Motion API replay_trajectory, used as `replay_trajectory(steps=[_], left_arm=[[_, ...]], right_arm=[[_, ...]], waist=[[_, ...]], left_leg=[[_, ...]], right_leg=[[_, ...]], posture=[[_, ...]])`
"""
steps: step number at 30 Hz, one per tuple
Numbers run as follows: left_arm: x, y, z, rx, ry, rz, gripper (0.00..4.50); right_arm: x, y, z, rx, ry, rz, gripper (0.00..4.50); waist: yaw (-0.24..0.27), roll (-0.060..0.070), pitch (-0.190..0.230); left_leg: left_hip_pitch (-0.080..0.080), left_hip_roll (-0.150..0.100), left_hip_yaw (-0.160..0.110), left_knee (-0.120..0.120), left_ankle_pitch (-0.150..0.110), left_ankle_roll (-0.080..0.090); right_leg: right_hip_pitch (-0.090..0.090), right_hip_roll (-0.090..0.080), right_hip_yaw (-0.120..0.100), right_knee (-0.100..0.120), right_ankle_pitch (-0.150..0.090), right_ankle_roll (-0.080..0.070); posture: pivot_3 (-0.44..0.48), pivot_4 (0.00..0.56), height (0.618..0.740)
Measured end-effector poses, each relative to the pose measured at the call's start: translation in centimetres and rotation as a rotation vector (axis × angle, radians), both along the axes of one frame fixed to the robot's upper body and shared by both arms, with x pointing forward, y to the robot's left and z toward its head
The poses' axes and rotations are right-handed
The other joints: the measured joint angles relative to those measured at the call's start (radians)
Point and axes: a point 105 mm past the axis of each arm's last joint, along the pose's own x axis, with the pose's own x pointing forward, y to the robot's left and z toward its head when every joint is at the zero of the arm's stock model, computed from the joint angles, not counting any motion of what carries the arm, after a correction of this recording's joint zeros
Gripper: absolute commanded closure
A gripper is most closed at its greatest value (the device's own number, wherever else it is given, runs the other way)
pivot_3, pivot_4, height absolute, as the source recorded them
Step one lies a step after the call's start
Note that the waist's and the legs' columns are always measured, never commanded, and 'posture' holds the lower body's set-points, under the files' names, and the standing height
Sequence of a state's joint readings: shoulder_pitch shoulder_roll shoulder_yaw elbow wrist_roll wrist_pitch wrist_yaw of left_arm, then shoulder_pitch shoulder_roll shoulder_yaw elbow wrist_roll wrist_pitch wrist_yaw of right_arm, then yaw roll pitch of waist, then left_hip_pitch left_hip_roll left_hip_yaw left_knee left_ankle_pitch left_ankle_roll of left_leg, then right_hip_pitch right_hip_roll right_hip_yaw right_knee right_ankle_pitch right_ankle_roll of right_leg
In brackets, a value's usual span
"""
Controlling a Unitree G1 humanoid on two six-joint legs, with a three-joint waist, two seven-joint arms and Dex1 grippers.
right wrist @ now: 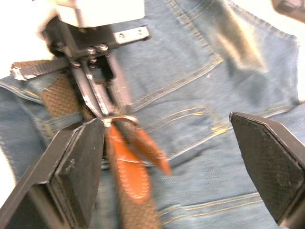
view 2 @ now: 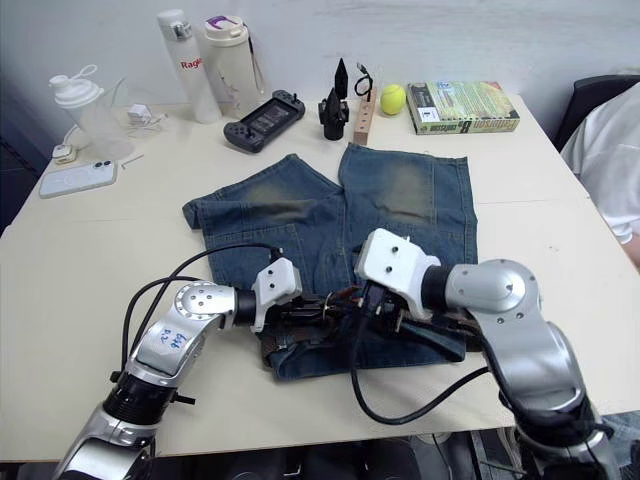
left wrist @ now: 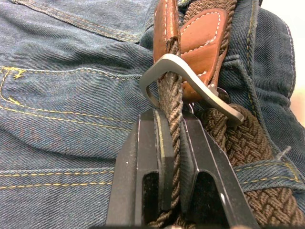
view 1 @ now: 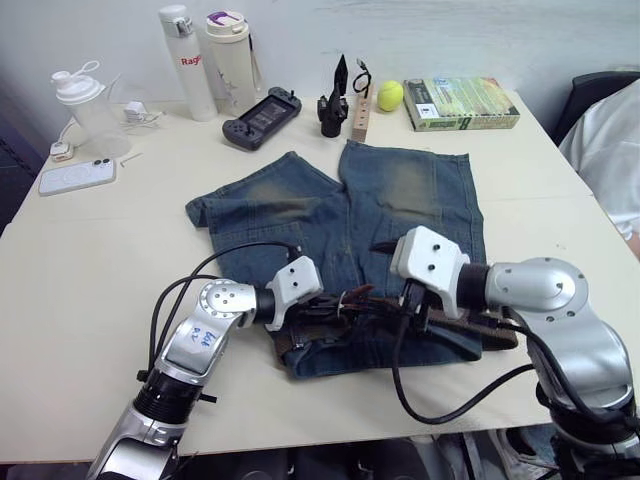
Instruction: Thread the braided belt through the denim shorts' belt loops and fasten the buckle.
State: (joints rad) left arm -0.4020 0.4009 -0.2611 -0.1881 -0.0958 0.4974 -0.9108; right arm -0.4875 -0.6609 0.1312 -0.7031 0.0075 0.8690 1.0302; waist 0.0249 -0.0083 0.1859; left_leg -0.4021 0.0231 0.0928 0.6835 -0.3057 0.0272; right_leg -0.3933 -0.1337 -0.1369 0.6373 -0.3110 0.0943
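the denim shorts [view 1: 380, 215] lie flat on the bench [view 1: 90, 280], waistband toward the robot, legs toward the far wall. the braided belt [left wrist: 248, 143] runs along the waistband; its tan leather ends and the buckle [left wrist: 190, 81] sit near the waistband's middle, with a belt strand passing through the silver frame.

left claw [left wrist: 171, 157]: nearly closed, fingers pinching the belt strand just beside the buckle. right claw [right wrist: 167, 157]: wide open, hovering over the tan leather end; one finger [right wrist: 78, 162] is just beside the buckle, the other finger lies over the pocket area.

at the far bench edge: two bottles [view 1: 205, 60], a shaker bottle [view 1: 90, 105], a phone [view 1: 77, 177], a game controller [view 1: 260, 117], a yellow ball [view 1: 390, 95], a wooden block [view 1: 361, 115] and a book [view 1: 460, 103]. a person's white sleeve [view 1: 610, 150] shows at the right edge.
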Motion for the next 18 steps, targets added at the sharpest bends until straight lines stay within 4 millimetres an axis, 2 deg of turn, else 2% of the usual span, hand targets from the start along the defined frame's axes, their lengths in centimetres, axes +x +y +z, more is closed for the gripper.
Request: replay_trajectory(steps=[6, 14, 18], left_arm=[[-0.1, -0.2, -0.1, 0.003, -0.004, -0.010, 4.32], [-0.2, -0.2, -0.1, 0.004, -0.004, -0.012, 4.32], [-0.1, -0.2, -0.1, 0.004, -0.006, -0.007, 4.32]], right_arm=[[0.7, 0.8, -1.9, -0.129, -0.080, 0.071, 0.02], [1.4, 0.6, -2.4, -0.169, -0.137, 0.089, 0.02], [1.3, 0.9, -2.8, -0.183, -0.141, 0.109, 1.72]], waist=[[0.000, 0.000, 0.000], [0.000, 0.000, 0.000], [0.000, 0.000, 0.000]], left_leg=[[0.000, 0.000, 0.001, 0.000, 0.000, 0.000], [0.000, 0.000, 0.001, 0.000, 0.000, 0.000], [0.000, 0.000, 0.001, 0.000, 0.000, 0.000]], right_leg=[[0.000, 0.000, 0.000, 0.000, 0.000, 0.000], [0.000, 0.000, 0.000, 0.000, 0.000, 0.001], [0.000, 0.000, 0.000, 0.000, 0.000, 0.001]], posture=[[0.000, 0.150, 0.717], [0.000, 0.150, 0.717], [0.000, 0.150, 0.717]])
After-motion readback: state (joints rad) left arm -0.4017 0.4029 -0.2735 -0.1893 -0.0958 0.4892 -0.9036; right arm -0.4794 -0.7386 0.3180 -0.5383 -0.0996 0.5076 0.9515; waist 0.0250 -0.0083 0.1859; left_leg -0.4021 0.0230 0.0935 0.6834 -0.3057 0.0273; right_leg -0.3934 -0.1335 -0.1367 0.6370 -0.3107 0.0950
